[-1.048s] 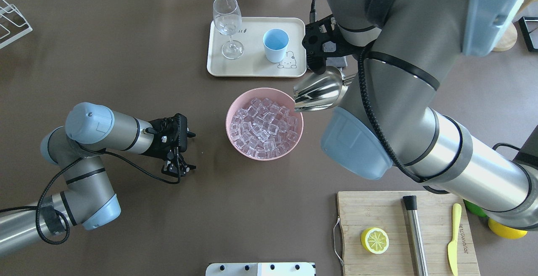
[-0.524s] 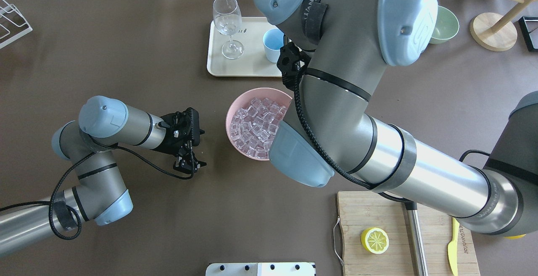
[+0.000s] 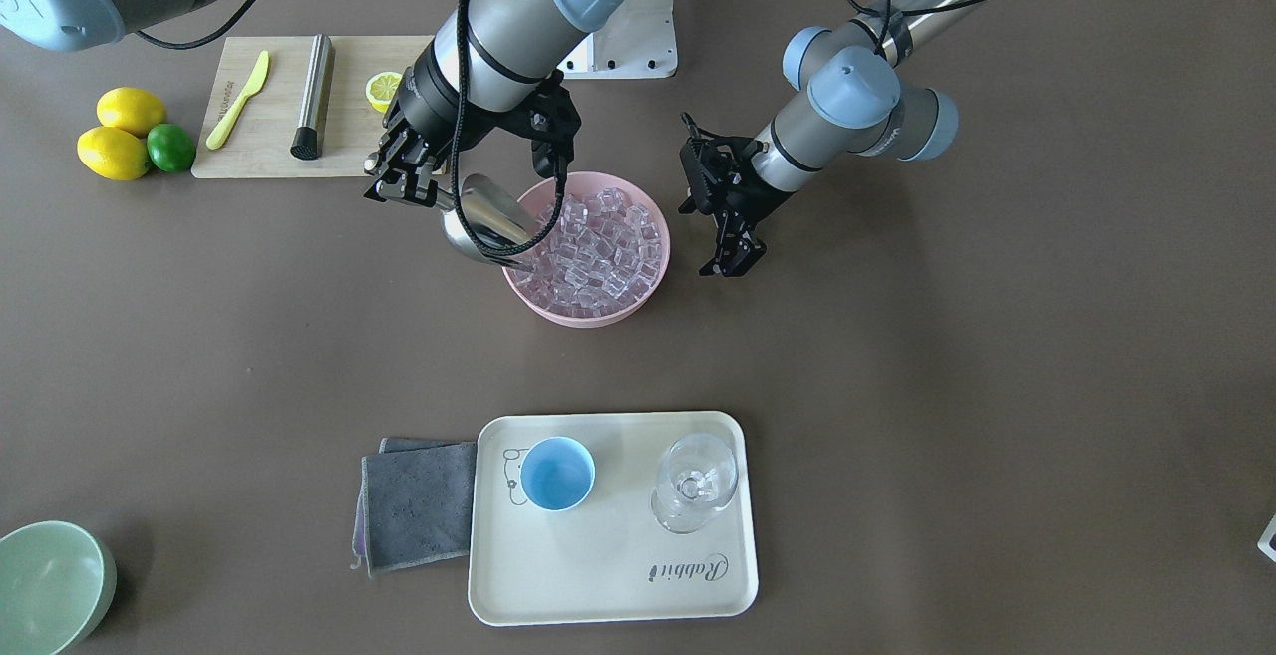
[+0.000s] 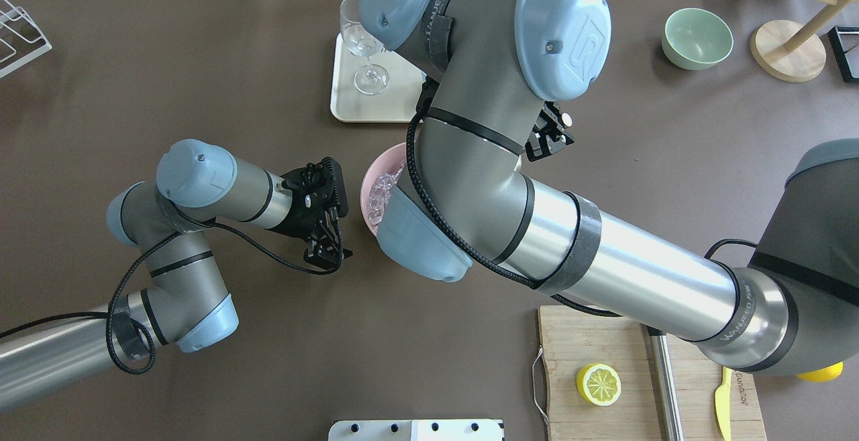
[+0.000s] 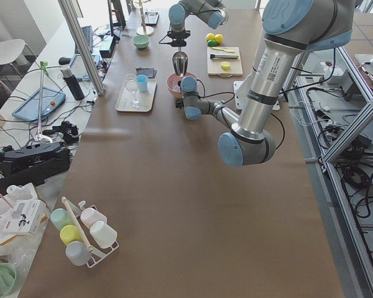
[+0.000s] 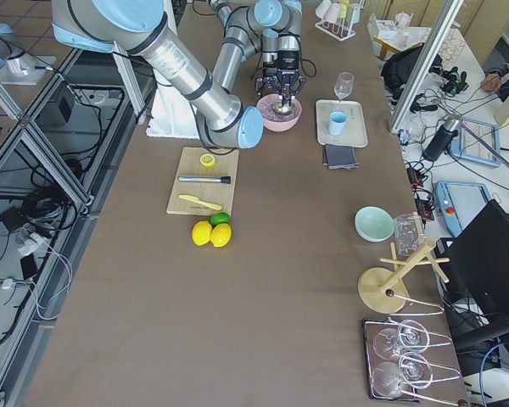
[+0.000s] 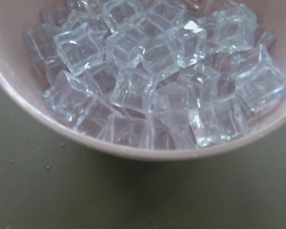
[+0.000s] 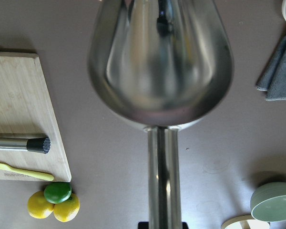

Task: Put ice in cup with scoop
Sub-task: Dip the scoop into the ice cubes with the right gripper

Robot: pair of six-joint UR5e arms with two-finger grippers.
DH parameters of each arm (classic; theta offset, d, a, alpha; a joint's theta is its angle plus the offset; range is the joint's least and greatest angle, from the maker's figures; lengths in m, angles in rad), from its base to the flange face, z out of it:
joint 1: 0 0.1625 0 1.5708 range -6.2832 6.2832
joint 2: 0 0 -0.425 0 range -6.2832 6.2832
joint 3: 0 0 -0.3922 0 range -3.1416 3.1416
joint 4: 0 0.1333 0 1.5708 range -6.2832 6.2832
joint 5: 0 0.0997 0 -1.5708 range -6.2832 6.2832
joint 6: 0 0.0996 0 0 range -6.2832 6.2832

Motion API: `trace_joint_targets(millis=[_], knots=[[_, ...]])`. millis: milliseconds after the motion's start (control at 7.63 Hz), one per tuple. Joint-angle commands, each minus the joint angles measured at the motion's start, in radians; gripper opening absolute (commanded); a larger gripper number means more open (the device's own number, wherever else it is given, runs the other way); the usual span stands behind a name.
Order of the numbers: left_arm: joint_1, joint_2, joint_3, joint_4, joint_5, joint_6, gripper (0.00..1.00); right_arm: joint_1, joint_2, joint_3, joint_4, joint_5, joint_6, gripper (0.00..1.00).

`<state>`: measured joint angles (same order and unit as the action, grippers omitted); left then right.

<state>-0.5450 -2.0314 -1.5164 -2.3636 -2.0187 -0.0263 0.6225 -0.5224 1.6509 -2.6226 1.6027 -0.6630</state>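
— Which arm has the scoop?

— The right one. The right gripper [image 3: 407,188] is clamped on the handle of the steel scoop [image 3: 486,221]. The left gripper [image 3: 736,260] hangs on the other side of the pink bowl [image 3: 596,317], fingers apart and holding nothing.

— How does the scoop lie?

— Its long axis runs from the gripper down toward the bowl, handle high, mouth low and leading. The lip sits over the rim on the robot's right side. I can't tell whether it touches a cube yet. From the right wrist view the trough looks bare, just polished steel.

— So the ice is where, from the gripper?

— The ice cubes [image 3: 600,239] lie straight ahead of the scoop's mouth and below it, heaped across the bowl toward the robot's left. I'd say a push along that same axis should drive the lip into the pile.

— And the cup?

— The light-blue cup [image 3: 557,474] stands upright on the cream tray [image 3: 608,590], with a stemmed glass [image 3: 695,483] next to it. It's well apart from the bowl, on the side away from the robot. It looks empty. The right arm looks nearer to it, which suits the carry.
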Motion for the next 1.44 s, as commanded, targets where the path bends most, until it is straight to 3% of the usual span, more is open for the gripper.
trace_joint_targets(millis=[0, 655, 1310], knots=[[0.000, -0.058, 0.007, 0.061, 0.003, 0.005, 0.99, -0.013, 0.019, -0.066, 0.036, -0.006, 0.011, 0.00], [0.000, -0.061, 0.012, 0.060, 0.003, 0.006, 0.99, -0.081, 0.018, -0.091, 0.075, -0.024, 0.102, 0.00], [0.002, -0.078, 0.025, 0.060, 0.003, 0.054, 0.99, -0.086, -0.066, -0.080, 0.249, -0.030, 0.117, 0.00]])
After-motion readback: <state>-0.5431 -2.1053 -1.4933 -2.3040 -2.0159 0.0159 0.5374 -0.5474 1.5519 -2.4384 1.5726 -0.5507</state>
